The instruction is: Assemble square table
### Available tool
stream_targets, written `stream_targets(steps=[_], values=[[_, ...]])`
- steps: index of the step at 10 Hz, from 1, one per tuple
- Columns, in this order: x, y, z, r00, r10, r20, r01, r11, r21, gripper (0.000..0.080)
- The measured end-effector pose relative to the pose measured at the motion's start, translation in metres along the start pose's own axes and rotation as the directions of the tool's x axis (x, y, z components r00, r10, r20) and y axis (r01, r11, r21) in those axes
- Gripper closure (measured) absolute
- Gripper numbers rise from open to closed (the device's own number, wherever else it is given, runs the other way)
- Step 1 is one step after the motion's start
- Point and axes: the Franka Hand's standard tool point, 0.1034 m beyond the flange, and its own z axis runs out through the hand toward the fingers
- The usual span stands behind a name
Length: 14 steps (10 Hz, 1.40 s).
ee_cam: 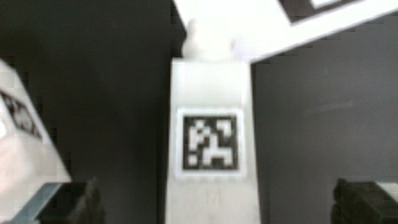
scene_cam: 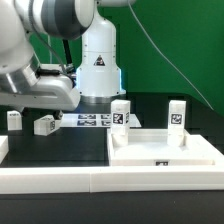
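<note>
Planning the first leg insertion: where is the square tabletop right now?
The tabletop lies at the exterior view's lower right, just in front of two upright legs.

We see a black tabletop edged in front by a long white rail. The square tray top rests on it toward the exterior view's right, with the marker board farther back. At the left are an upright leg and a tipped leg.
</note>
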Motion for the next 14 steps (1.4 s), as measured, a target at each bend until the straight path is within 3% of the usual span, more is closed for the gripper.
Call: stream_targets(steps=[6,12,14], values=[[0.005,-0.001,0.016,0.966,0.018,0.259,-0.014,1.0,-0.018,0.015],[0.005,0.001,0.032,0.966,0.024,0.257,-0.018,0.999,-0.028,0.015],[0.007,-0.002,0.032,0.967,0.02,0.255,-0.013,1.0,-0.029,0.0414]])
